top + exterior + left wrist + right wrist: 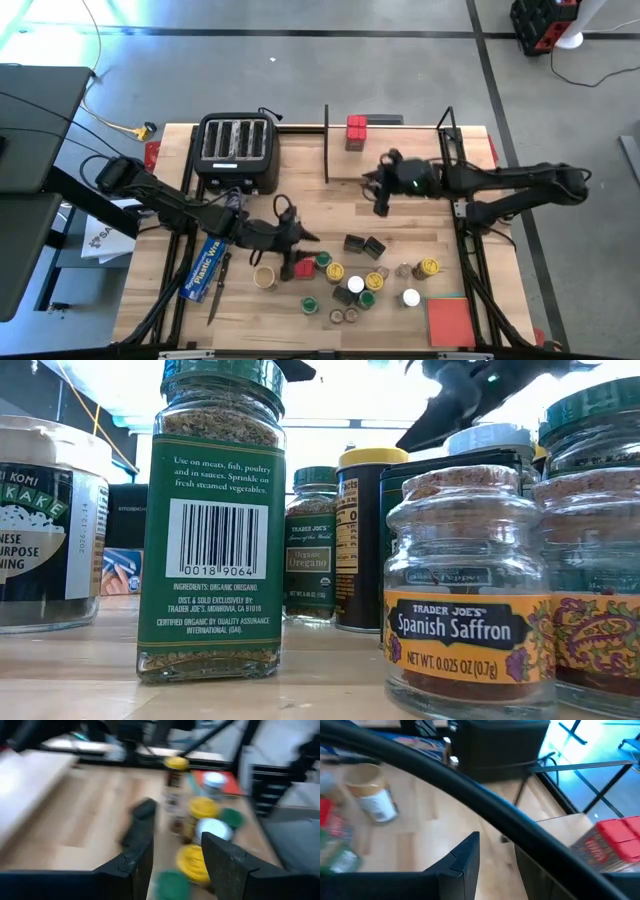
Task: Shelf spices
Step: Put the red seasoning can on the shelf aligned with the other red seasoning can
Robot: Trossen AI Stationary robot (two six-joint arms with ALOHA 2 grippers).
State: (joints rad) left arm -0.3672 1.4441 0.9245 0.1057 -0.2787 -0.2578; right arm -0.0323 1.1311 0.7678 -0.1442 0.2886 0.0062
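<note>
**Spices wait in a cluster while both arms hover empty**

Spices [365,280] crowd the near middle of the surface [300,205]: jars with yellow, green and white lids, black boxes and a tan-lidded jar, packed close so either arm can reach them. Two red tins [356,131] already stand on the shelf [400,150] at the far side, one behind the other near its left end, which leaves the board's length free for the rest.

Left pincer [300,238] hangs at the cluster's left edge, just above a red tin [303,268]. In its wrist view both fingers [137,865] stand apart with nothing between them, lined up toward the yellow-lidded jars, so I judge it is choosing a jar.

Right pincer [381,204] hovers over bare wood in front of the shelf. Its fingers [465,857] are parted and empty, likely between a drop-off and the next pickup.

A toaster [237,148] and a blue box [207,266] sit to the left, clear of the work.
</note>
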